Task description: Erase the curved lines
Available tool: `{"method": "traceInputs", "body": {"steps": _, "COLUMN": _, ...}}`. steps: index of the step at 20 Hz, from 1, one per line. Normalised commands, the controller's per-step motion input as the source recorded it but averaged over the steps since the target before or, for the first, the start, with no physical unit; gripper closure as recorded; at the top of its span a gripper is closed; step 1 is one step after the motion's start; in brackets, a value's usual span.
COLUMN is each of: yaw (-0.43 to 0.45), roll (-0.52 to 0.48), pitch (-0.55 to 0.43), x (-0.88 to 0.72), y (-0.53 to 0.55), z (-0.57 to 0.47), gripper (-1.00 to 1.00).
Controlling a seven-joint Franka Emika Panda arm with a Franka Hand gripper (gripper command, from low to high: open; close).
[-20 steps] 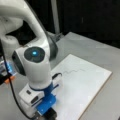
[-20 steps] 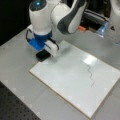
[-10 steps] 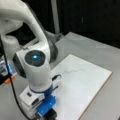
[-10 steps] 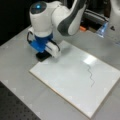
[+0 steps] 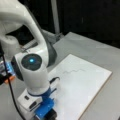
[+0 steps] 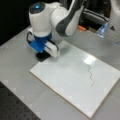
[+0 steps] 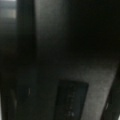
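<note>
Two front views and one wrist view cover this moment.

In a front view, the claw point(image 5: 47, 110) sits at the 7 o'clock edge of the frame, low over the near corner of the white board point(image 5: 82, 85). The curve lines point(image 5: 74, 71) lie near the board's middle, toward 1 o'clock from the claw and well apart from it. They appear fully intact.

In a front view from the opposite side, the claw point(image 6: 43, 53) stands at the board's point(image 6: 65, 80) 10 o'clock corner, with a small black eraser block point(image 6: 42, 56) directly beneath it on the grey worktop point(image 6: 17, 62). The curve lines point(image 6: 90, 76) run at 4 o'clock from the claw, near the far end of the board.

The wrist view is dark; a dark rectangular shape point(image 7: 72, 98) shows at 5 o'clock, unidentified.

Whether the claw is open or gripping the eraser block cannot be told.

Risk: if the block is loosely held, it could slip or tilt during a sweep, leaving parts of the stroke. Uneven downward pressure could also shift the board on the worktop.
</note>
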Motion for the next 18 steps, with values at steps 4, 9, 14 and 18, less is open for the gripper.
{"method": "traceInputs", "body": {"steps": 4, "yaw": -0.025, "roll": 0.099, "pitch": -0.134, "x": -0.04, "y": -0.08, "z": -0.08, "gripper": 1.00}}
{"method": "traceInputs", "body": {"steps": 9, "yaw": -0.038, "roll": 0.102, "pitch": -0.128, "x": -0.05, "y": -0.05, "z": -0.09, "gripper": 1.00}}
{"method": "traceInputs", "body": {"steps": 14, "yaw": -0.071, "roll": 0.097, "pitch": -0.137, "x": -0.06, "y": 0.00, "z": -0.09, "gripper": 1.00}}
{"method": "traceInputs", "body": {"steps": 18, "yaw": -0.081, "roll": 0.085, "pitch": -0.145, "x": -0.05, "y": 0.05, "z": -0.13, "gripper": 1.00}}
